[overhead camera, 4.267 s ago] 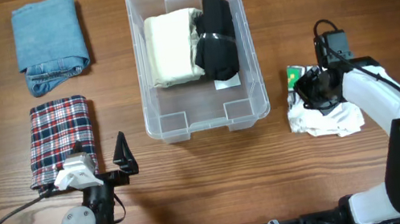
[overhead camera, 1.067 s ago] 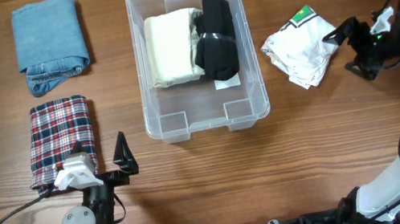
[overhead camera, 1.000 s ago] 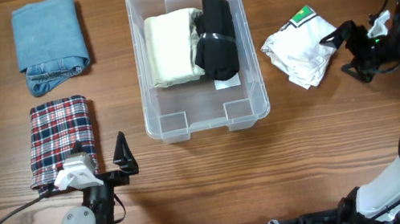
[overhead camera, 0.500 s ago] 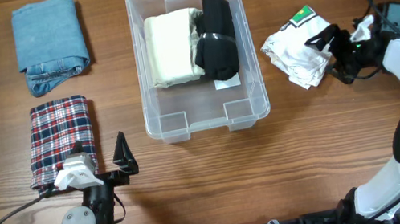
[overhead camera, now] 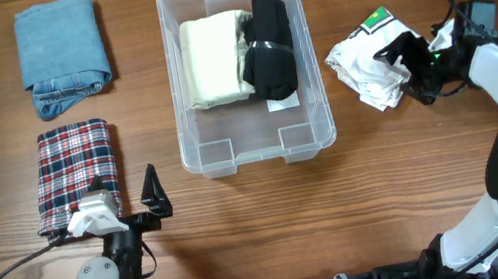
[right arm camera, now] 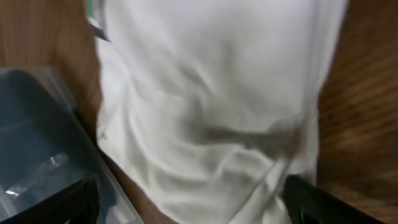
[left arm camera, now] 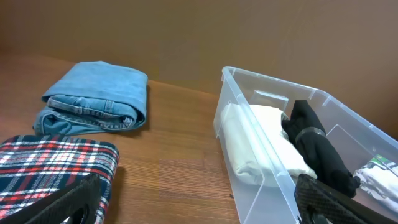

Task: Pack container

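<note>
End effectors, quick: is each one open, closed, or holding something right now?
Left end effector: open, holding nothing.
Right end effector: open, fingers either side of the crumpled white garment, not clamped on it.

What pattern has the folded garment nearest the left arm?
The folded garment is red, navy and white plaid, best seen in the overhead view.

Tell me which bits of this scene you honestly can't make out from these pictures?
- White garment: the right wrist view is blurred, so its folds and any print are unclear.
- Its green tag: too small in the overhead view to read.
- White label in the container: partly covered by the black garment, so it is unreadable.
- Right gripper: in the overhead view its fingers overlap the white garment, so contact is uncertain.
</note>
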Robot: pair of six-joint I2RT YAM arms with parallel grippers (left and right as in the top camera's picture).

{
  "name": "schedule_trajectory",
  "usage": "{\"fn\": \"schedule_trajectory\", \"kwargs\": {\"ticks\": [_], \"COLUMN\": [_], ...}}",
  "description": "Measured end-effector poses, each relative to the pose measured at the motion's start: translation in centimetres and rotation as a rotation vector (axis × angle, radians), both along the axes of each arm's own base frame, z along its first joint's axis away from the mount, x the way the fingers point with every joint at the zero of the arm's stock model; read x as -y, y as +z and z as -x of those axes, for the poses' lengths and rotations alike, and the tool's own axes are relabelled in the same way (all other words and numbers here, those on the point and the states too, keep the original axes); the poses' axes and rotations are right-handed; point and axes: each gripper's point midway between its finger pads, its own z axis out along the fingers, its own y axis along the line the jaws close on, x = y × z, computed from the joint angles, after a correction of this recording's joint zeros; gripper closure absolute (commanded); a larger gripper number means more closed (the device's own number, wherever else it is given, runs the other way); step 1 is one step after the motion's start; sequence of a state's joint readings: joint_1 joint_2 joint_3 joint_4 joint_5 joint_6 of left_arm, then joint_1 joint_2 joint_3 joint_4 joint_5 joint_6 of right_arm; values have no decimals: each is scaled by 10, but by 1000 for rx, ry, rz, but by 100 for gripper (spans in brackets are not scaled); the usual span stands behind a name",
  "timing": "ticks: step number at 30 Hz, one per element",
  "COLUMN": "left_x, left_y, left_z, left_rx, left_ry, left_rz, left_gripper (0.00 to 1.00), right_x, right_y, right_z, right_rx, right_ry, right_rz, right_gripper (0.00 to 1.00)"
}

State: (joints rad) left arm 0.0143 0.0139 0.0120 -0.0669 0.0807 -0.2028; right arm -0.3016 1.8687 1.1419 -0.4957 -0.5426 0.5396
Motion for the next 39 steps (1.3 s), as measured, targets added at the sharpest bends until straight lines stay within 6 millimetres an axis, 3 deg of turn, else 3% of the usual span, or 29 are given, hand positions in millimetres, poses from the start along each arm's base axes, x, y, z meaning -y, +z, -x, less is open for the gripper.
{"fn": "schedule_trajectory", "kwargs": {"ticks": [5,16,25,35,39], "left_x": [0,0,0,0,0], "left_y": [0,0,0,0,0], "left_z": [0,0,0,0,0], "left_rx": [0,0,0,0,0], "left_ry": [0,0,0,0,0], "left_rz": [0,0,0,0,0], "left_gripper": [0,0,0,0,0], "right_x": [11,41,38,32,27], "right_y": [13,-3,-23,-25,-24], "right_z": [-10,8,-2,-20,-35], "right_rx": [23,-83,-71,-15,37], "right_ry": [16,8,26,23,40], "right_rz": [67,269,238,181,141], "right_gripper": [7,10,9,9,14]}}
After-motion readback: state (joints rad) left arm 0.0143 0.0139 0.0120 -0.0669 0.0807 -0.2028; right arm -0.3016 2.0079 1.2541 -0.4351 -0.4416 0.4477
